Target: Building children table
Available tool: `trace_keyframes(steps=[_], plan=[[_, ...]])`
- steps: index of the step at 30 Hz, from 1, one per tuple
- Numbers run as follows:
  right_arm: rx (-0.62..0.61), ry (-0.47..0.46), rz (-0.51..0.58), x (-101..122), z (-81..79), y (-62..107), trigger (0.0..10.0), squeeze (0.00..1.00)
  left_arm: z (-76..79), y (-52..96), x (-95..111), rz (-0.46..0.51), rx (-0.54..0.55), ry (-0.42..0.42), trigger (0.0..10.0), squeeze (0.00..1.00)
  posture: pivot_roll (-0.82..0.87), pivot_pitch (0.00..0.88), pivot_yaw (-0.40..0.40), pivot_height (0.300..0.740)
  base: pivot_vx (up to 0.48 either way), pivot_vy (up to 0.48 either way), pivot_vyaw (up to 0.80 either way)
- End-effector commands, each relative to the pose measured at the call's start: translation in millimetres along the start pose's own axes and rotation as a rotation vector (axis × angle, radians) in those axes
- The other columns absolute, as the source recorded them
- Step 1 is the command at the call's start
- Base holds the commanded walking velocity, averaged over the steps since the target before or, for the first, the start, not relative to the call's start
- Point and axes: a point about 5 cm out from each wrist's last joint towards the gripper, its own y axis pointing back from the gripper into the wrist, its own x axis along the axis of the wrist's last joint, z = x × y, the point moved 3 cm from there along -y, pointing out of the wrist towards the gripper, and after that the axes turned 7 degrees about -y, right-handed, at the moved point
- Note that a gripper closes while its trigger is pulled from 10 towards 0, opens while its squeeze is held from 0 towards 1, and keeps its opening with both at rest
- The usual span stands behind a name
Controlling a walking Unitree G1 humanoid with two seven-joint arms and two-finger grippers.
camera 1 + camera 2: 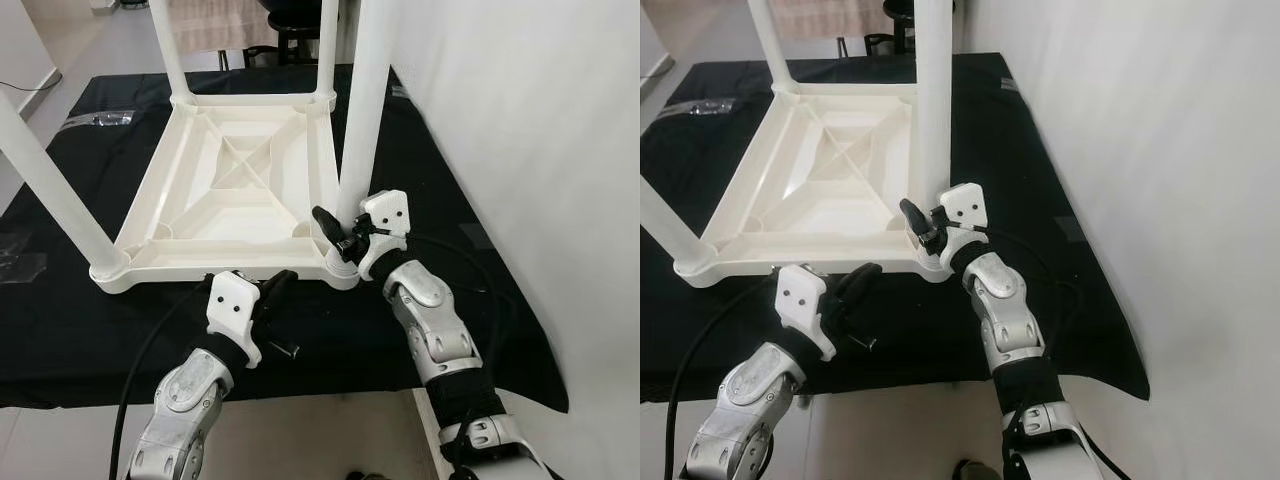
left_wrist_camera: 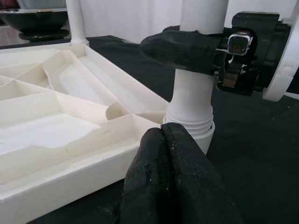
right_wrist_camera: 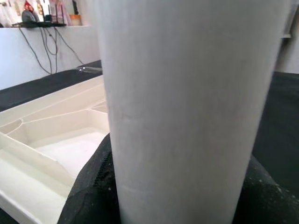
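The white table top (image 1: 235,190) lies upside down on the black cloth (image 1: 90,330), legs pointing up; the right gripper (image 1: 342,232) is clamped around the near right leg (image 1: 362,110) just above its socket, at about four o'clock of the top; the left gripper (image 1: 275,288), fingers pressed together and holding nothing, hovers by the near rim at six o'clock, just beside that corner.
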Motion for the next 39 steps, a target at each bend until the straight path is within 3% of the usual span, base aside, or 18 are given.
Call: trace_keyframes(steps=[1, 4, 5, 6, 7, 9, 12, 21, 22, 23, 30, 39], plan=[[0.034, -0.01, -0.089, -20.2, 0.9, 6.8, 10.0, 1.0, 0.1, 2.3, -6.6, -0.03, -0.003, 0.016, 10.0, 0.0, 0.04, 0.156, 0.005, 0.74, 0.0, 0.0, 0.0], [0.143, 0.007, -0.063, -9.6, -2.4, 5.1, 10.0, 1.0, 1.1, 2.0, -6.9, -0.032, -0.013, 0.023, 10.0, 0.0, 0.05, 0.156, 0.005, 0.74, 0.0, 0.0, 0.0], [0.203, -0.016, -0.058, -3.4, -1.7, 2.6, 10.0, 0.42, 1.5, 1.7, -7.1, -0.032, -0.016, 0.025, 10.0, 0.0, 0.05, 0.155, 0.002, 0.74, 0.0, 0.0, 0.0], [0.236, -0.037, -0.055, 0.2, -0.7, 1.0, 10.0, 0.42, 1.8, 1.5, -7.2, -0.032, -0.017, 0.027, 10.0, 0.0, 0.05, 0.155, 0.001, 0.74, 0.0, 0.0, 0.0], [0.281, -0.019, -0.056, 4.9, 0.6, -1.3, 10.0, 0.0, 2.1, 1.2, -7.2, -0.032, -0.017, 0.026, 10.0, 0.0, 0.05, 0.153, -0.002, 0.74, 0.0, 0.0, 0.0], [0.388, 0.028, -0.067, 14.2, 3.5, -5.3, 10.0, 0.0, 2.7, 0.5, -7.2, -0.03, -0.015, 0.024, 10.0, 0.0, 0.05, 0.15, -0.009, 0.74, 0.0, 0.0, 0.0], [0.437, 0.051, -0.082, 19.3, 9.4, -7.7, 10.0, 0.0, 3.3, 0.0, -7.1, -0.029, -0.012, 0.022, 10.0, 0.0, 0.06, 0.148, -0.015, 0.74, 0.0, 0.0, 0.0], [0.48, 0.045, -0.149, 21.9, 29.7, -12.0, 10.0, 0.0, 3.5, 0.5, -7.1, -0.028, -0.006, 0.019, 10.0, 0.0, 0.07, 0.147, -0.025, 0.74, 0.0, 0.0, 0.0], [0.494, 0.028, -0.163, 20.7, 31.9, -11.6, 9.1, 0.0, 3.5, 0.8, -7.3, -0.029, -0.006, 0.018, 10.0, 0.0, 0.07, 0.147, -0.025, 0.74, 0.0, 0.0, 0.0], [0.504, 0.021, -0.178, 17.2, 32.5, -10.7, 0.0, 0.0, 3.6, 1.1, -7.3, -0.03, -0.007, 0.018, 10.0, 0.0, 0.07, 0.15, -0.025, 0.74, 0.0, 0.0, 0.0], [0.533, -0.009, -0.196, 7.1, 32.7, -7.3, 0.0, 0.0, 4.4, 1.5, -7.2, -0.033, -0.009, 0.016, 10.0, 0.0, 0.07, 0.15, -0.021, 0.74, 0.0, 0.0, 0.0], [0.423, -0.043, -0.177, -3.0, 42.7, -1.4, 0.0, 0.0, 4.8, 1.8, -7.6, -0.036, -0.01, 0.013, 10.0, 0.0, 0.05, 0.156, -0.022, 0.74, 0.0, 0.0, 0.0]])
